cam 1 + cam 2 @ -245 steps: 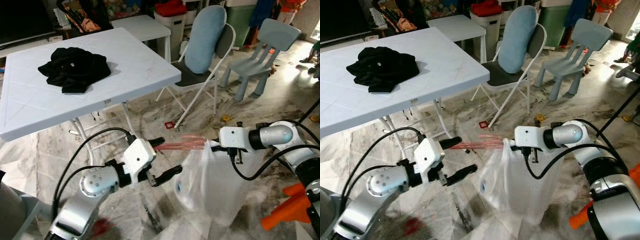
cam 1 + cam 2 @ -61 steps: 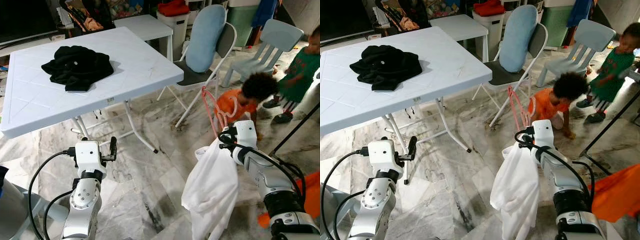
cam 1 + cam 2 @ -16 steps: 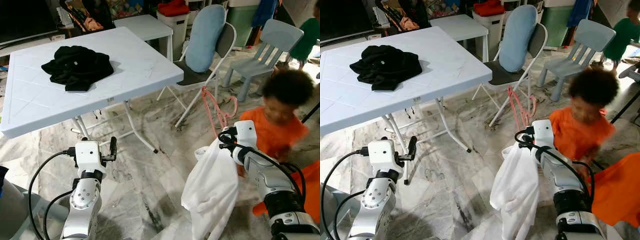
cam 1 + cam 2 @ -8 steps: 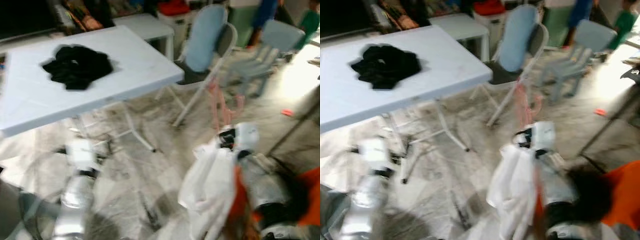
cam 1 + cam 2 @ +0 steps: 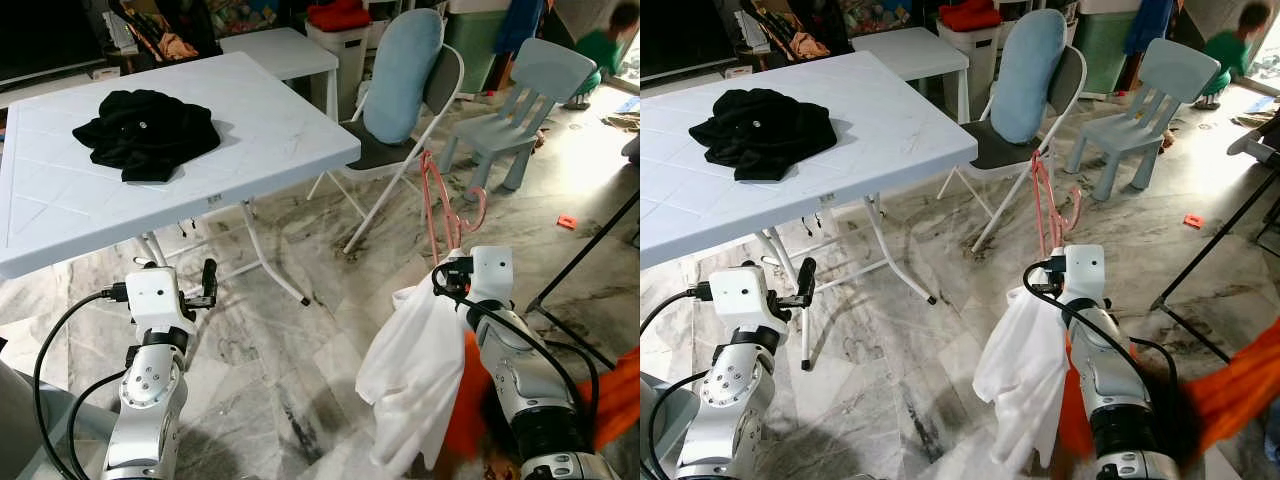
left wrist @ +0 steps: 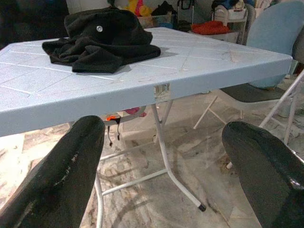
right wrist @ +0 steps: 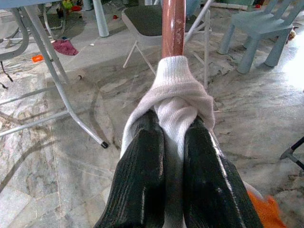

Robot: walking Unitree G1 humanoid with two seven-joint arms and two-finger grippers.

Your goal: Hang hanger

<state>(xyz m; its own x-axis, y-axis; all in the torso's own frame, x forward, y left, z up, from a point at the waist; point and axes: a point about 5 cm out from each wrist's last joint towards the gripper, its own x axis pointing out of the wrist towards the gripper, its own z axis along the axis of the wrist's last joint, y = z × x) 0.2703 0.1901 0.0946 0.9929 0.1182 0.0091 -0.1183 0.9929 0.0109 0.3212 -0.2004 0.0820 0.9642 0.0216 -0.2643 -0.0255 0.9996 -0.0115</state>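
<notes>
Your right hand [image 7: 173, 142] sits lower right of center in the head views, and its two black fingers [image 7: 142, 171] are pinched nearly together on a bunch of white cloth, right where the garment wraps the pink hanger [image 5: 441, 205]. So it's clamped on the white garment [image 5: 415, 375] and one end of the hanger inside it. The hanger sticks up above the hand, hook end toward the middle right of the frame, tilted a bit, just in front of the folding chair. The white garment droops from the hand down toward the bottom of the frame, hanging free over the marble floor [image 5: 290, 350].

Your left hand [image 5: 208, 283] is at the lower left, held up and pointing toward the white surface [image 5: 280, 130]. Its fingers [image 6: 61, 175] are spread wide with nothing between them; in the wrist view you look straight through the gap at the surface's edge and legs.

On the surface, upper left of the frame, there's a crumpled black garment [image 5: 147, 133]. Behind it, top center, the grey folding chair [image 5: 385, 150] carries a light blue cushion [image 5: 403, 75]. A small pale blue plastic chair [image 5: 525, 95] stands upper right. Something orange [image 5: 462, 395], blurred, shows at the bottom right beside your right arm.
</notes>
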